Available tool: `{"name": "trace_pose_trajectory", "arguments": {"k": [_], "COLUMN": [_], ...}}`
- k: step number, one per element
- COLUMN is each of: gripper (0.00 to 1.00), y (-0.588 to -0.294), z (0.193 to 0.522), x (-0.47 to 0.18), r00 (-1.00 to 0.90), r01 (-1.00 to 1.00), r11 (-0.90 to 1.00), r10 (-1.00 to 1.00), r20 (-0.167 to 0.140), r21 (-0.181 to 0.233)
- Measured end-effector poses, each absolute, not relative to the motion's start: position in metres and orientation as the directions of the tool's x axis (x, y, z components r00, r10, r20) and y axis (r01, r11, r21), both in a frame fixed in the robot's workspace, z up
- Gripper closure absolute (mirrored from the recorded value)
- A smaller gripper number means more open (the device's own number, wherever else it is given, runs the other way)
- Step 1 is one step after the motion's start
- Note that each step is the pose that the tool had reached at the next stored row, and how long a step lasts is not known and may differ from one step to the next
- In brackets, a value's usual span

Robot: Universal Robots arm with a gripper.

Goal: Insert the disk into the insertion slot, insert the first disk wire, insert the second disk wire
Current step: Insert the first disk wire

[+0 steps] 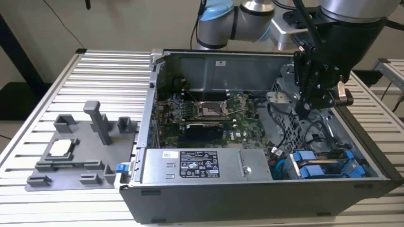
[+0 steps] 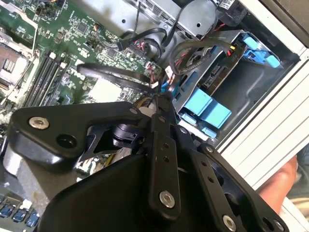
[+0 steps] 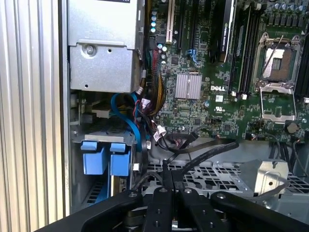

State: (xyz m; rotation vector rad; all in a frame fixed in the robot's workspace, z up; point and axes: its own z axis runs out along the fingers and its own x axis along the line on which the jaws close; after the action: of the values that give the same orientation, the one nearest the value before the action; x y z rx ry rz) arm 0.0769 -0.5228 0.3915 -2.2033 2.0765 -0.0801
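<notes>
My gripper hangs inside the open computer case, over the perforated grey drive cage. Its fingers are pressed together on a black wire that arcs away over the cage toward the motherboard. Two blue-handled carriers sit side by side in the insertion slot at the case's near corner, on the exterior view's right. The disk is one of them, and I cannot tell which. In both wrist views the blue handles lie a short way beyond the fingertips.
The motherboard fills the case's middle, and the silver power supply lies along its near wall. Loose blue and black cables bunch between the power supply and the carriers. A grey fixture plate rests on the slatted table at the exterior view's left.
</notes>
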Motion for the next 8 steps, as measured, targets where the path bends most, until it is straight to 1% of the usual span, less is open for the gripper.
{"name": "trace_pose_trajectory", "arguments": {"k": [8], "gripper": [0.87], "y": [-0.5228], "z": [0.3915], "x": [0.0770], "r00": [0.062], "r01": [-0.991], "r11": [-0.057], "r10": [-0.997], "r20": [-0.039], "r21": [-0.118]}}
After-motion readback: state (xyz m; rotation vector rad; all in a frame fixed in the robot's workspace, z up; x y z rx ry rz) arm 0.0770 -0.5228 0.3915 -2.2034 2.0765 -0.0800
